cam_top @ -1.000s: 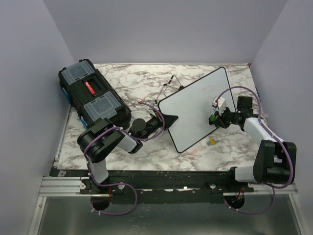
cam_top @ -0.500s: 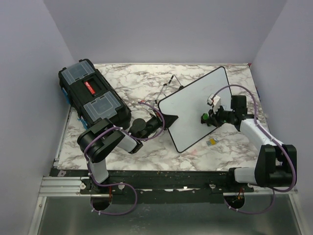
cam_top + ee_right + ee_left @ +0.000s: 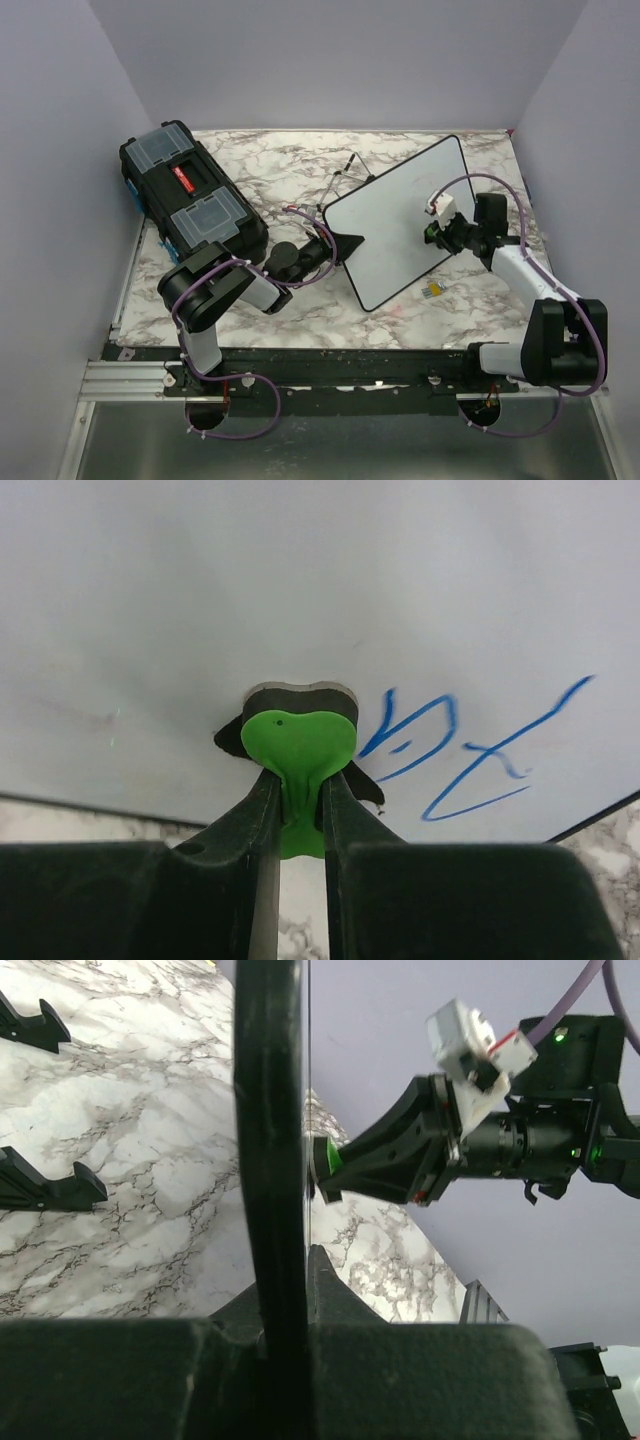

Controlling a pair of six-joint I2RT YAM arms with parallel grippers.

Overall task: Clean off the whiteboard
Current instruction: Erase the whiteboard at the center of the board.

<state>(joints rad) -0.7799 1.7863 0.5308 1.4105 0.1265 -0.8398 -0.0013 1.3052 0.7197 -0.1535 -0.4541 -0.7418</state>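
The whiteboard (image 3: 385,225) stands tilted on the marble table, white with a thin black frame. My left gripper (image 3: 340,243) is shut on the frame at the board's left edge (image 3: 268,1140). My right gripper (image 3: 437,233) is shut on a green eraser (image 3: 298,742) and presses its dark pad against the board face (image 3: 300,580). Blue handwriting (image 3: 470,750) lies just right of the eraser. The left wrist view shows the right gripper (image 3: 330,1165) and the green eraser (image 3: 325,1158) touching the board.
A black toolbox (image 3: 190,195) lies at the back left. Thin black stand pieces (image 3: 345,178) lie behind the board. A small yellow and blue object (image 3: 433,290) lies on the table in front of the board's right end.
My right gripper slid the eraser left across the board, then back right and slightly farther away. The left gripper and the board have stayed still.
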